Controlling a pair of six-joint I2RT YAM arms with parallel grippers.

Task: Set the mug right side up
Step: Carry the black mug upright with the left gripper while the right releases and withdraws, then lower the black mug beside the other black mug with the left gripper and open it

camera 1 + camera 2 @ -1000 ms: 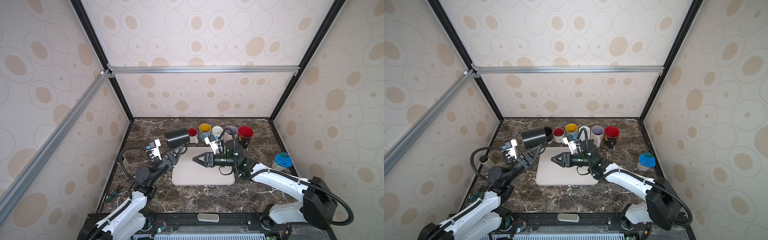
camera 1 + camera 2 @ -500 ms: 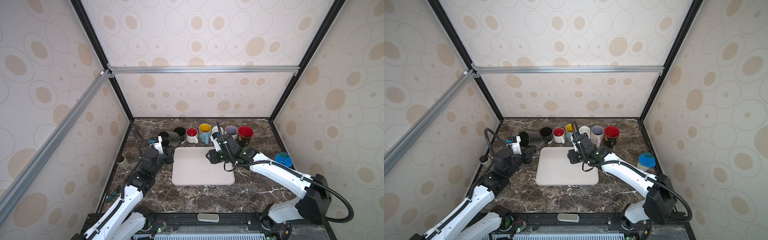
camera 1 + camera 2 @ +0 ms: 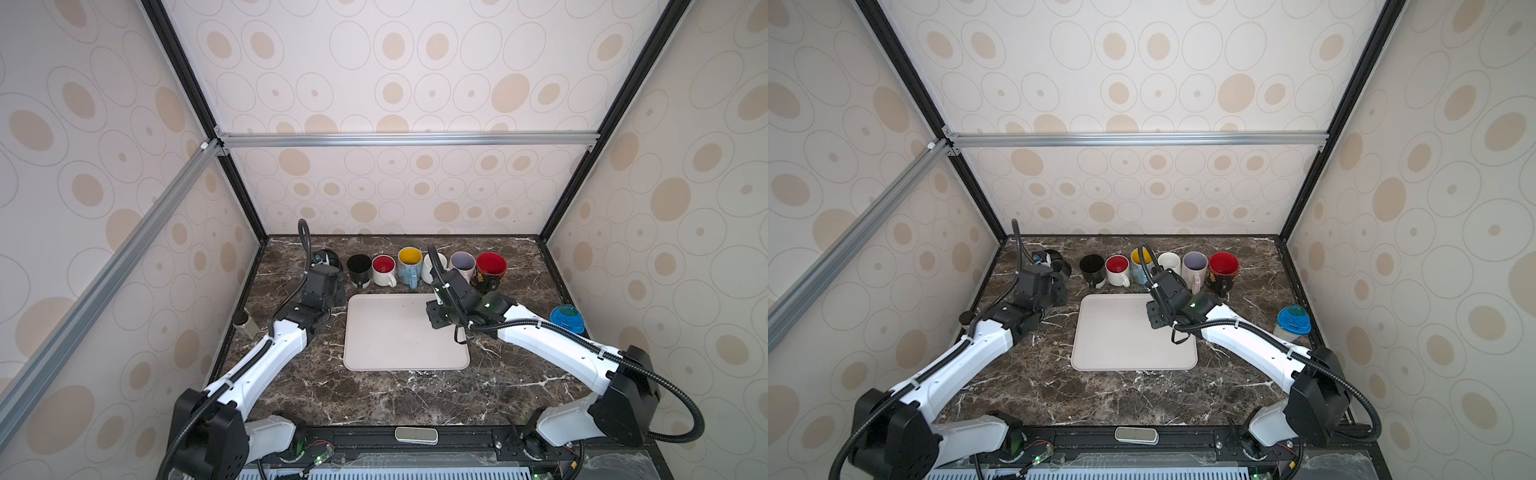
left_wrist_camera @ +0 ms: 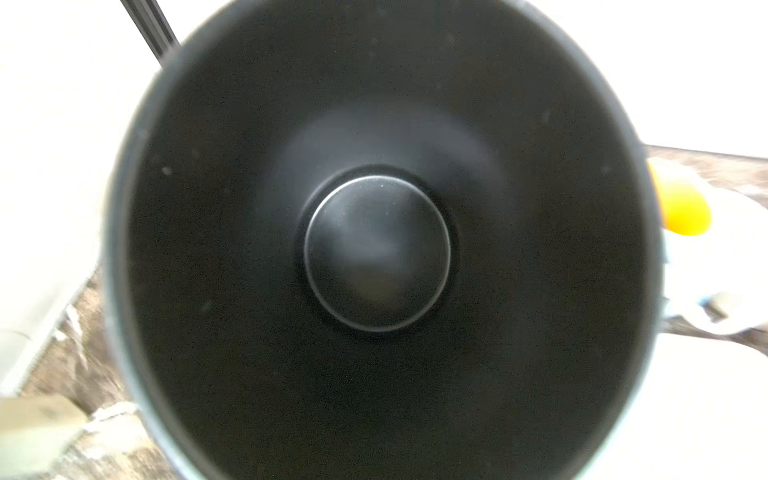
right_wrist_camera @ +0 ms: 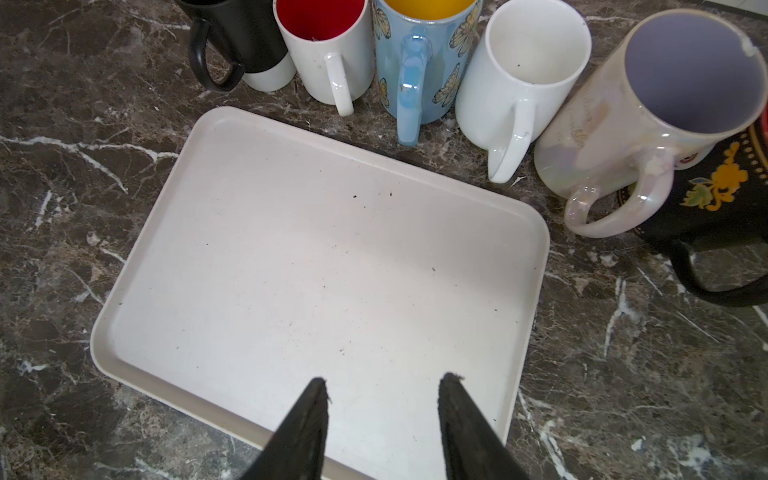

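The mug (image 4: 374,249) is dark inside and out, and its open mouth fills the left wrist view, facing the camera. In both top views it sits low at the back left (image 3: 332,258) (image 3: 1060,265), at the left end of the row of mugs. My left gripper (image 3: 327,266) is shut on it, and its fingers are hidden by the wrist and the mug. My right gripper (image 5: 384,378) points down over the right part of the pale tray (image 5: 291,257), open, with nothing between its fingers (image 5: 316,399).
Several upright mugs line the back: black (image 3: 358,269), white with red inside (image 3: 383,270), blue with yellow inside (image 3: 409,266), white (image 3: 435,266), lavender (image 3: 462,266) and dark with red inside (image 3: 491,270). A blue-lidded cup (image 3: 566,319) stands at the right wall.
My left arm has carried the mug from up in the air by the tray's left edge down to the back left. My right gripper has swung from pointing sideways to pointing down over the tray.
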